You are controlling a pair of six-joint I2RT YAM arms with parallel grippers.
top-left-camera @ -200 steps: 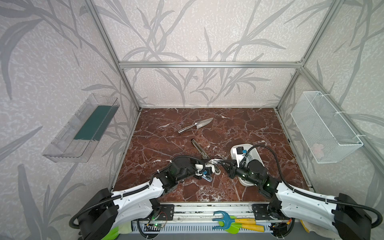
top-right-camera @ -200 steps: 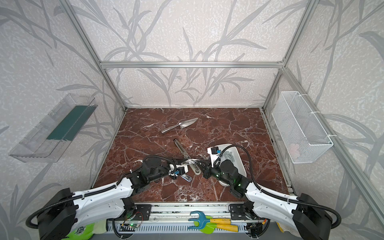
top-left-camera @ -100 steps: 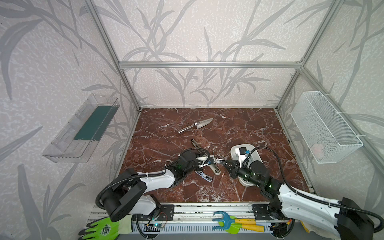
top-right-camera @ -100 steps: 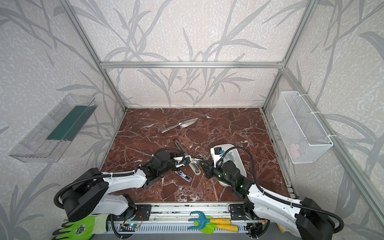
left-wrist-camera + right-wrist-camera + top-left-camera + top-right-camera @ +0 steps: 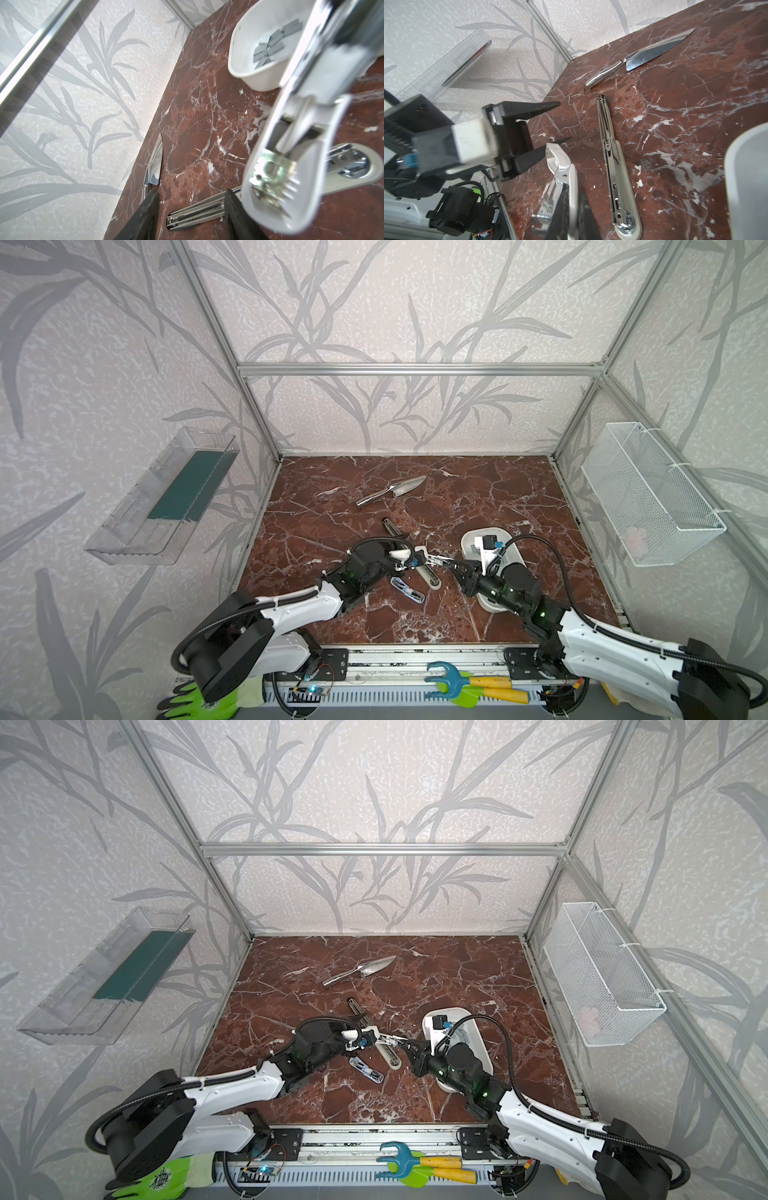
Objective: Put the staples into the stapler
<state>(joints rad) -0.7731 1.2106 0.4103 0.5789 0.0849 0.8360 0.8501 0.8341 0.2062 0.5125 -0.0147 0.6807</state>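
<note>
Staples [image 5: 268, 47] lie in the white tray [image 5: 249, 79] toward the table [image 5: 332, 497]'s right edge; right gripper [image 5: 569, 203] pinches the stapler lid [image 5: 562, 166], left gripper [image 5: 563, 120] stands spread just beside its tip.

Stapler cover [image 5: 562, 166]: white, raised, pinched by right gripper [image 5: 571, 205].
Left gripper [image 5: 564, 120]: fingers apart, one tip at cover's end.
Stapler base [image 5: 612, 166]: flat on marble table [image 5: 685, 124], magazine rail exposed.
Cake server [image 5: 639, 56]: near table's wall edge.

A steel cake server [image 5: 392, 490] lies flat on the red marble tabletop [image 5: 498, 497].
</note>
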